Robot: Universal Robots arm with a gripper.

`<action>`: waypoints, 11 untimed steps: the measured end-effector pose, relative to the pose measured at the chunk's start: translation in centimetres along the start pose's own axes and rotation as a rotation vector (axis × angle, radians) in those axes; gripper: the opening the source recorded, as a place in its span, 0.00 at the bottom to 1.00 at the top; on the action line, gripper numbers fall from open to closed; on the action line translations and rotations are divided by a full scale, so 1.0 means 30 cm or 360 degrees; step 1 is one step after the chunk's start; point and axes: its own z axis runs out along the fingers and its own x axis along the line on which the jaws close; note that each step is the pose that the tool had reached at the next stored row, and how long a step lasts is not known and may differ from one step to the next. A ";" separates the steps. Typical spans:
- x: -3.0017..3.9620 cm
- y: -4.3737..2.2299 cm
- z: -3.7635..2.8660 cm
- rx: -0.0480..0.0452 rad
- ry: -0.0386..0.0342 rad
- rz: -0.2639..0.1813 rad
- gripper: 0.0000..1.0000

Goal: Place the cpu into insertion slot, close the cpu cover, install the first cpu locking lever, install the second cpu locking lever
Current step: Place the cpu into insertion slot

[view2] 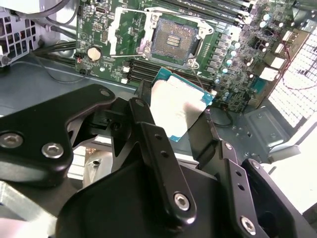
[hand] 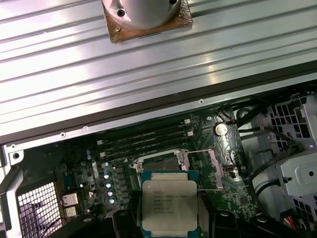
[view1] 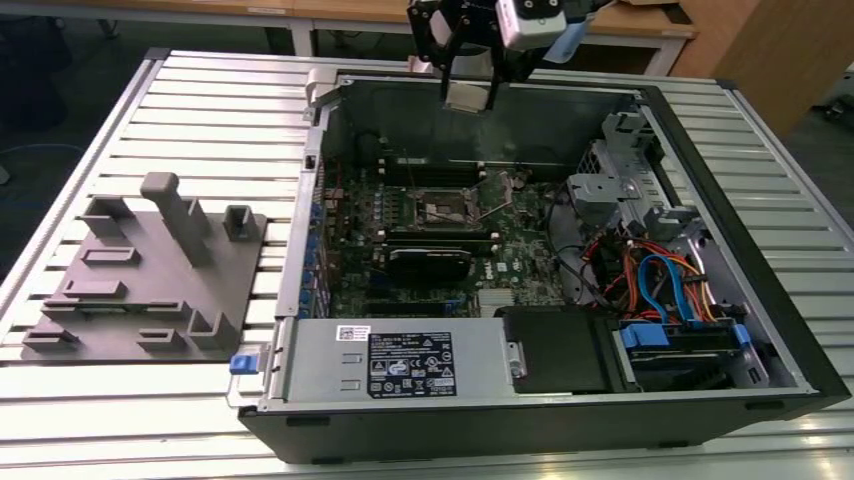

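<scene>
Cpu point(hand: 168, 208) clamped in claw point(view1: 470, 92), raised over case point(view1: 561, 440), well apart from uncovered insertion slot point(view2: 172, 43).

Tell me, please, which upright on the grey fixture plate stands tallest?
The round-topped post on the grey fixture plate, between two shorter uprights; it rises well above both.

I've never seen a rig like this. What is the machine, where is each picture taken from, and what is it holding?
The machine is a robot whose gripper works like a two-fingered clamp. The exterior view comes from a camera off the arm: an opened computer case lies on a slatted metal table, with a grey moulded block at the exterior view's left. Both wrist views come from cameras riding on the arm. The gripper is shut on the cpu, a small silvery chip, above the case. The insertion slot on the green board is uncovered and empty.
</scene>
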 end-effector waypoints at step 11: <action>0.000 0.000 0.001 -0.0003 -0.0011 0.0126 0.54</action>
